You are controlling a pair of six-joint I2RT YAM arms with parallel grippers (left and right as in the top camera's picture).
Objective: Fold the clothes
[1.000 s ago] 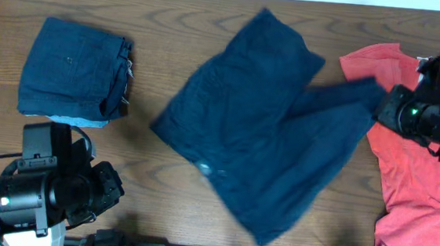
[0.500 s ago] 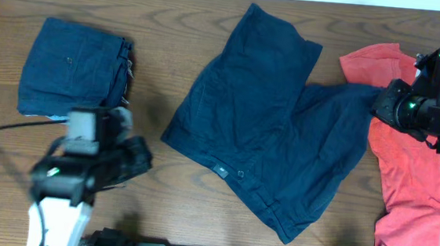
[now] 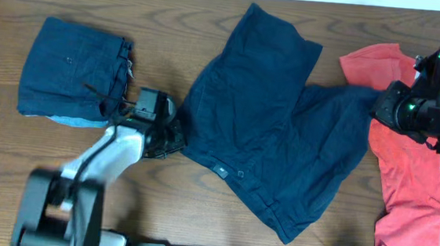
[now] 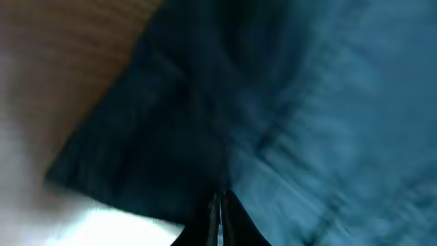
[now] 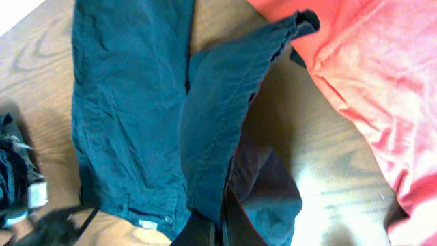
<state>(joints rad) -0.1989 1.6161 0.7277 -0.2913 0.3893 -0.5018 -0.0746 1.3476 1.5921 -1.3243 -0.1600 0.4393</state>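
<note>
Overhead: the navy shorts [image 3: 266,134] lie spread mid-worktop [image 3: 173,25], with a folded navy pile [image 3: 71,68] at left and a coral T-shirt [image 3: 408,177] at right.
Left wrist: the view is blurred; the left jaws are pressed together over navy cloth.
Right wrist: the right jaws pinch the shorts' leg hem.
</note>
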